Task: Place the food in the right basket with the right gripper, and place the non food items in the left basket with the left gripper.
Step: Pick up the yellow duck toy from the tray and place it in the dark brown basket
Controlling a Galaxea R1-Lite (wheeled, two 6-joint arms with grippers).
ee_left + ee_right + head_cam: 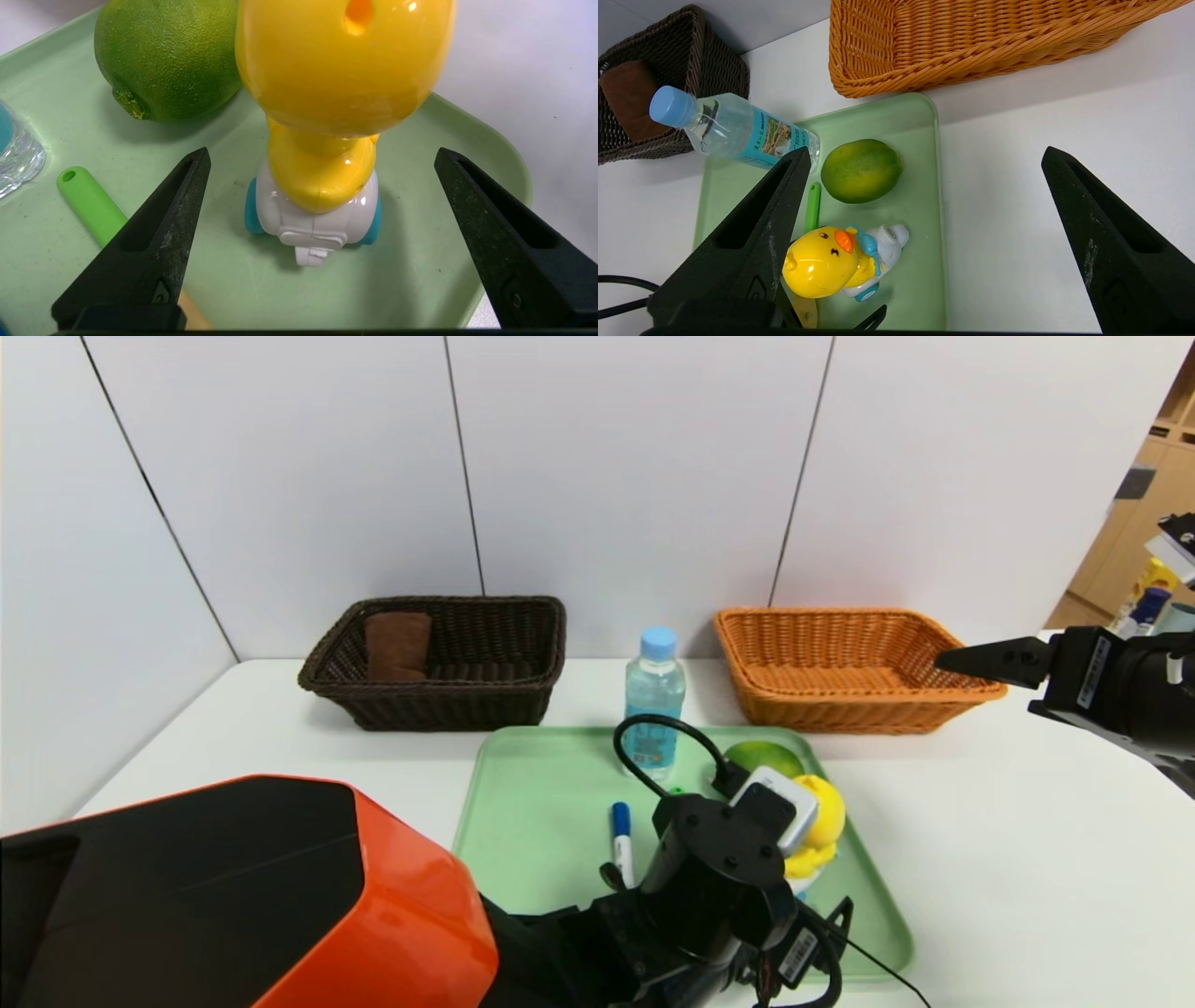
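On the green tray (541,803) stand a water bottle (653,705), a lime (766,758), a yellow duck toy (823,821) and a blue-capped marker (622,840). The spoon shows its green handle (88,203) and part of its tan wooden end. My left gripper (322,153) is open low over the tray, one finger on each side of the upright duck (327,93), touching neither side. A folded brown towel (397,644) lies in the dark brown left basket (448,705). The orange right basket (840,709) holds nothing. My right gripper (971,661) hovers open beside that basket's right end.
Both baskets stand against the white wall at the back of the white table (980,821). A black cable (653,733) loops above my left wrist, in front of the bottle. Wooden shelves (1144,569) with items stand at the far right.
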